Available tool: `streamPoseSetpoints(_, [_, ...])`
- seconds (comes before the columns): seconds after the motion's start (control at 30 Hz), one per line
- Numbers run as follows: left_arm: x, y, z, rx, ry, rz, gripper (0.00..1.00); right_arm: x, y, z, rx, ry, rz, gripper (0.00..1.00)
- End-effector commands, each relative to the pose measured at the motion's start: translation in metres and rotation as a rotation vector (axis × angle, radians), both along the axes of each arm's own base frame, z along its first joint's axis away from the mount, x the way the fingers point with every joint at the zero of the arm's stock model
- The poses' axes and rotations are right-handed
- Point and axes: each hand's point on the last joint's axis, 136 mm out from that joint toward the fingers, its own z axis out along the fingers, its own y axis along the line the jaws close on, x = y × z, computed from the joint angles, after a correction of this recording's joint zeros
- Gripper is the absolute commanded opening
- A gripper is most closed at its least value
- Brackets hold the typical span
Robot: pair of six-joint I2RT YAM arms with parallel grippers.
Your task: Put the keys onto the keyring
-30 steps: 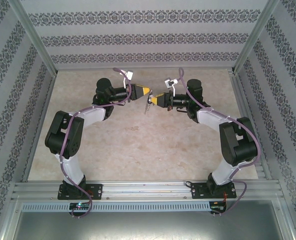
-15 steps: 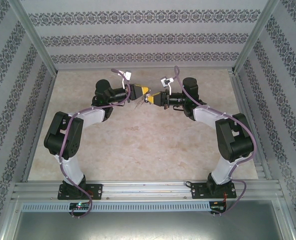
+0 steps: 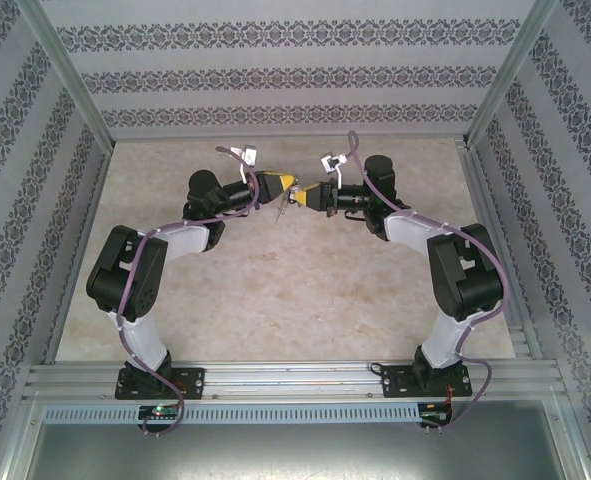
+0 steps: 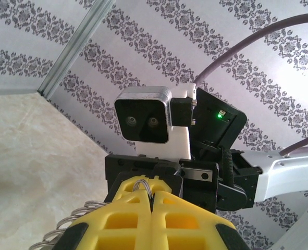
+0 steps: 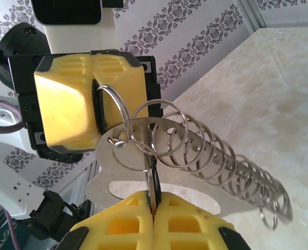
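The keyring, a flat grey loop strung with a run of wire rings, hangs in the air between the two grippers, above the far middle of the table. One ring at its near end is pinched between the closed fingers of the left gripper. The rest of the rings trail off loosely to the side and downward.

The right gripper is also closed. It clamps a thin metal strip, seen edge-on, that stands up across the opening of the loop and meets the rings near the pinched one. It cannot be told whether this strip is the key's blade or another ring.

The step in hand looks like threading. One arm presents a ring and the other works the piece onto it.

- The left arm likely serves best as a fixed anchor, with the pinched ring square to the right fingers.
- The right arm likely needs small, slow wrist turns that follow the ring's curve, not a straight push.
- A straight push could twist the ring out of the left grip.
- Both holds are narrow metal-on-pad pinches, so slipping is the main risk.
- The loose rings could snag the strip, so approaching from the side away from them seems wiser.
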Motion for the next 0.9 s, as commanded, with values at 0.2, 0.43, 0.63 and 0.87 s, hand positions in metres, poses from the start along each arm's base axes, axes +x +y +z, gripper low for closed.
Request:
streamPoseSetpoints(0.2, [-0.029,-0.009,0.051,-0.100,-0.247,-0.019,0.00,-0.005,0.018,-0.003,0.004,0.038,0.067,0.00])
streamPoseSetpoints(0.43, [-0.034,-0.014,0.049,-0.082,-0.264,-0.059,0.00,-0.006,0.002,-0.002,0.024,0.050,0.098,0.00])
streamPoseSetpoints(0.63, [-0.042,-0.021,0.048,-0.062,-0.251,-0.170,0.00,-0.006,-0.012,0.006,0.038,0.045,0.122,0.00])
streamPoseSetpoints(0.87, [-0.047,-0.027,0.051,-0.050,-0.233,-0.253,0.00,-0.005,-0.017,0.007,0.036,0.055,0.134,0.00])
